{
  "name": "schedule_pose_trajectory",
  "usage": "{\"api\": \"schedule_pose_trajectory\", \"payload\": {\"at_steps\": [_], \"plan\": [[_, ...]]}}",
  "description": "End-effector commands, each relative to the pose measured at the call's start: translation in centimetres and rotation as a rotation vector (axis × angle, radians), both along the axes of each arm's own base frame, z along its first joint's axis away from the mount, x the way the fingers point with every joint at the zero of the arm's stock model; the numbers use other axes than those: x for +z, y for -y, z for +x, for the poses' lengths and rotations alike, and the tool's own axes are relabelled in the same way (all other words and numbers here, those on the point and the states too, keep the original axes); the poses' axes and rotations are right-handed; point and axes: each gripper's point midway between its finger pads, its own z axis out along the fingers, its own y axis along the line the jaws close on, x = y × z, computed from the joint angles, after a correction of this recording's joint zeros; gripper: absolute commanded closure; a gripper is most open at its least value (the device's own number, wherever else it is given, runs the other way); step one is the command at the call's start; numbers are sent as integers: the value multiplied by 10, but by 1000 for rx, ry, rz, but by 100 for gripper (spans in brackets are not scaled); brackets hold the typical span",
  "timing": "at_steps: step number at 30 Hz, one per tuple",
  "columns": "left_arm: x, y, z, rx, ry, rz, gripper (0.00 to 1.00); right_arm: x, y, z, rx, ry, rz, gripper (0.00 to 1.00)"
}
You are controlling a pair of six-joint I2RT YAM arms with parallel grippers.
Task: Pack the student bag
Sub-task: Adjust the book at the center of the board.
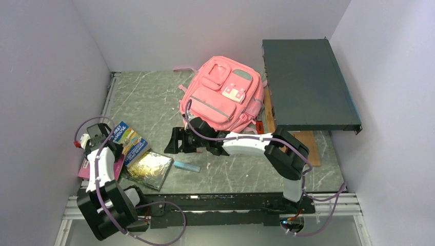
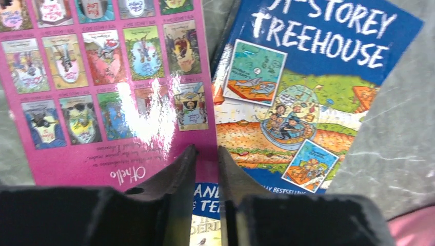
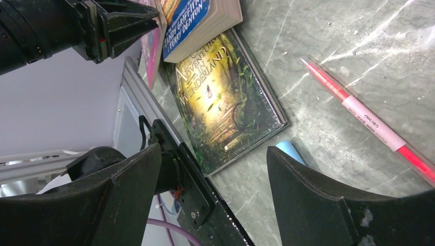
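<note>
Showing the likely failure points of a packing attempt: the student bag (image 1: 220,95) lies flat, front pockets up, at the far middle of the table (image 1: 149,97), just beside a dark flat case (image 1: 308,87) on its right and well apart from the books. No open mouth shows from overhead, so anything carried across may find no way in, and the limp fabric would probably sag shut under a one-sided pull. At the near left, the left gripper (image 2: 206,149), jaws drawn to a narrow slit, hangs over the line where the pink book (image 2: 102,77) meets the Treehouse book (image 2: 318,61). Whether it pinches either cannot be told, and a bite on a glossy cover alone could slip or fan the pages. The right gripper (image 3: 213,151), jaws wide apart and empty, hovers near the Alice book (image 3: 225,102); a descent here might knock the pink pen (image 3: 364,120) or the pale blue stick (image 3: 288,150) away. Materials: veined, stone-patterned tabletop; matt, hard-edged case; soft padded cloth with grey trim; stiff, shiny rectangular covers; slim smooth plastic pen and stick.
</note>
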Motion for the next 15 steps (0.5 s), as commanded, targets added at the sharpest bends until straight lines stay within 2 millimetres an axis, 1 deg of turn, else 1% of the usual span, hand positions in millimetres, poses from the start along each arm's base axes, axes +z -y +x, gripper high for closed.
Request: {"api": "schedule_pose_trajectory", "payload": {"at_steps": [1,2,5,7,9,12,15], "plan": [[-19,31,4,13,81,-153,81,30,-2,5,3,62,71,23],[-25,40,2,18,92,-192,83,30,-2,5,2,62,72,23],[-32,53,-5,29,100,-251,84,31,-1,5,3,63,72,23],[-35,68,-5,11,117,-308,88,30,0,6,0,68,68,23],[-34,84,-2,-39,133,-340,90,29,1,7,-6,74,63,23],[-32,102,-1,-114,120,-335,89,27,1,9,2,86,48,22],[-31,125,0,-196,133,-383,90,25,4,14,4,92,39,22]]}}
